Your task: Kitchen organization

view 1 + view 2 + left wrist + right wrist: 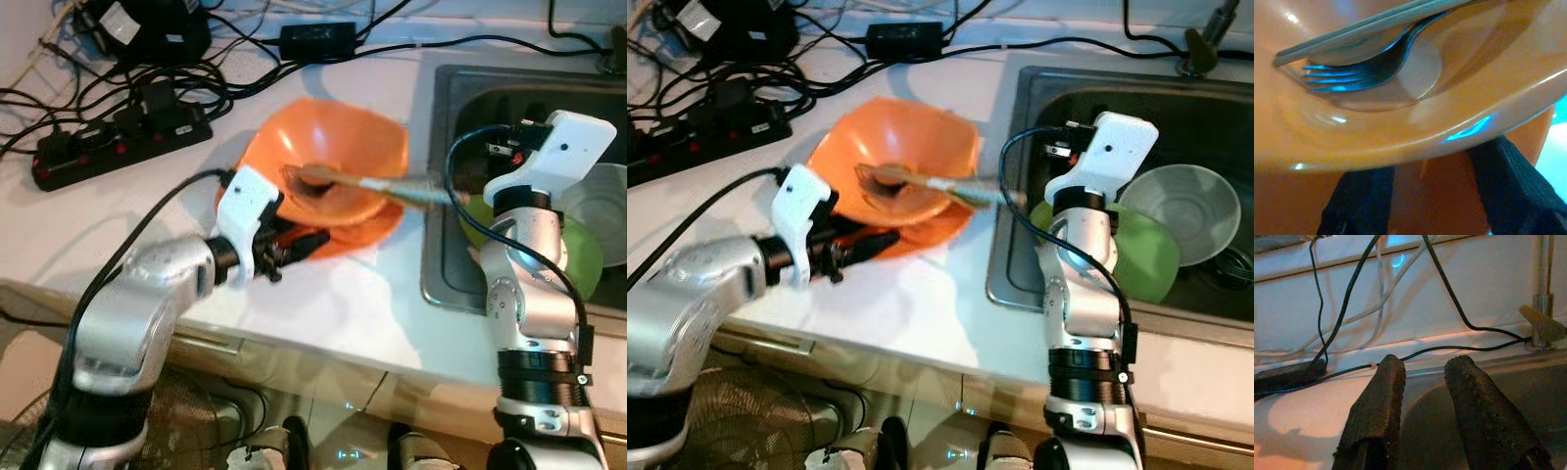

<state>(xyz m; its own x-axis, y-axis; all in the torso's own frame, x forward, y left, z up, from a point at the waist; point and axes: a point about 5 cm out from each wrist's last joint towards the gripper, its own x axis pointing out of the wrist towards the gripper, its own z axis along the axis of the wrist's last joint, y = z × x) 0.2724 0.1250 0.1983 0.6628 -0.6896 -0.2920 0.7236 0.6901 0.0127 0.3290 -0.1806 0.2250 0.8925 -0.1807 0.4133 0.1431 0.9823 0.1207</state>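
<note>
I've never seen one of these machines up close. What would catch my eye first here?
Probably the orange bowl on an orange plate on the white counter, with a fork and chopsticks lying in the bowl. The left gripper reaches under the bowl's near rim, fingers apart. To the right, a green plate and a clear bowl sit in the sink.

The head views are bright and mostly sharp, with slight softness and pale glare on the white counter (323, 304). The left wrist view is blurred from closeness, with blue reflections on the orange bowl (1400, 137). The right wrist view is dim.
</note>
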